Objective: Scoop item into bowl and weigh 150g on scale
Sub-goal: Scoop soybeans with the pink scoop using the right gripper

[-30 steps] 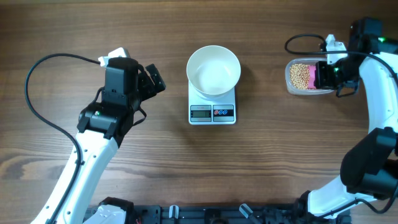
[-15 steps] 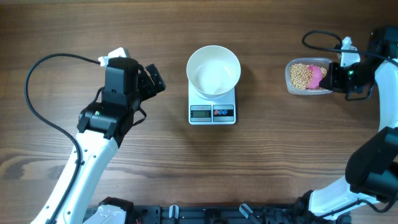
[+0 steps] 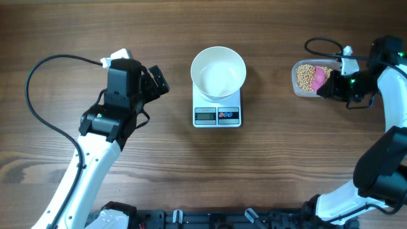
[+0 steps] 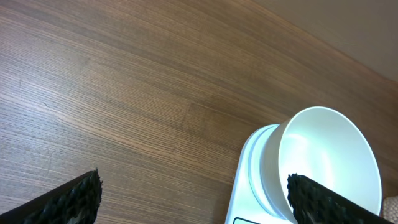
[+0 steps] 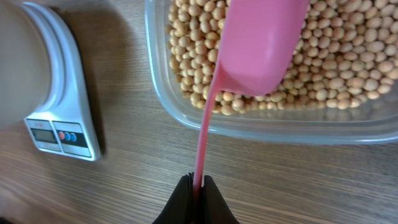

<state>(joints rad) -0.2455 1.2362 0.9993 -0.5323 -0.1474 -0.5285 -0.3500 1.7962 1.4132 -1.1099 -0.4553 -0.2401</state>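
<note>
A white bowl [image 3: 218,71] stands empty on the small white scale [image 3: 217,115] at the table's middle. At the right, a clear tub [image 3: 309,79] holds soybeans [image 5: 336,62]. My right gripper [image 3: 333,88] is shut on the thin handle of the pink scoop [image 5: 260,43], whose cup is tipped down over the beans inside the tub [image 5: 186,93]. The same gripper [image 5: 198,185] pinches the handle near the tub's rim. My left gripper [image 3: 156,81] hangs open left of the scale, nothing between its fingers [image 4: 74,196]; the bowl [image 4: 326,162] shows at its right.
A black cable [image 3: 44,102] loops from the left arm over the table's left side. Another cable [image 3: 321,43] curls behind the tub at the right. The scale's display and buttons [image 5: 59,134] face the front edge.
The right gripper has swung back and lower beside the tub, tipping the pink scoop so its cup points into the beans. The left arm has stayed still.
</note>
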